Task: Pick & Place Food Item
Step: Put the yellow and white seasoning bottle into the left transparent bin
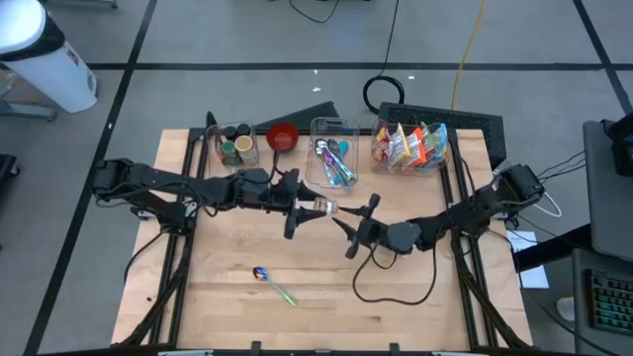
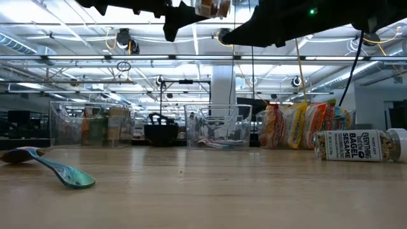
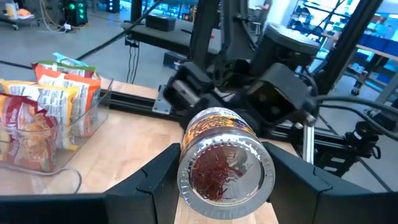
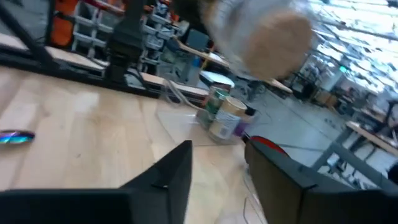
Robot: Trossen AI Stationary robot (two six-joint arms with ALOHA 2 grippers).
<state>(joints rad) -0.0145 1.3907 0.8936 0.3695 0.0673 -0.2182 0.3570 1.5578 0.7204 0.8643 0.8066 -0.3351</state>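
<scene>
A small glass jar of red threads (image 3: 224, 165) with a printed label is held high above the table by my left gripper (image 1: 300, 210), which is shut on it. It also shows in the high view (image 1: 322, 208) and at the top of the low view (image 2: 213, 7). My right gripper (image 1: 354, 225) is open and empty just to the table's right of the jar, facing it. In the right wrist view (image 4: 217, 180) the jar (image 4: 267, 31) shows blurred ahead of the open fingers. My left gripper pinches the jar's round side wall (image 3: 186, 168) between its two fingers (image 3: 152, 186), one on each side. The fingers come level from the table's left and lie along the jar. The jar lies level, its free end toward my right gripper, lifted well clear of the table.
Along the far edge stand a bin of jars (image 1: 235, 145), a red bowl (image 1: 283, 136), a bin of utensils (image 1: 333, 158) and a bin of snack bags (image 1: 407, 146). A teal spoon (image 1: 272, 282) lies near the front. A bagel seasoning jar (image 2: 359, 145) lies on its side.
</scene>
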